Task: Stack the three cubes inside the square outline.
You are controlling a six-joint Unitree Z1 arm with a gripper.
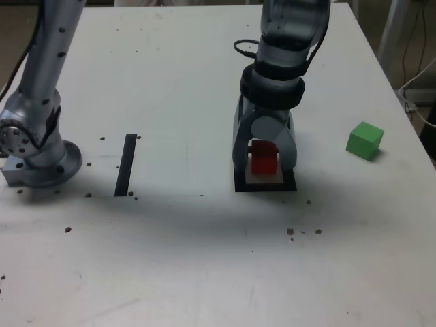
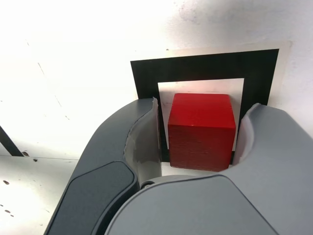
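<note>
One red cube [image 2: 200,129] sits between the parted gripper [image 2: 195,134] jaws.

The arm [image 1: 289,41] is cut off above; perhaps hiding the outline's [image 1: 266,185] rear.

White table [image 1: 170,259], scuffed, with dark specks scattered near the front. Black strip [image 1: 126,165] lies flat on it at the exterior view's left. Cables [image 1: 419,82] hang past the far right edge. Soft shadows, light from above.
</note>
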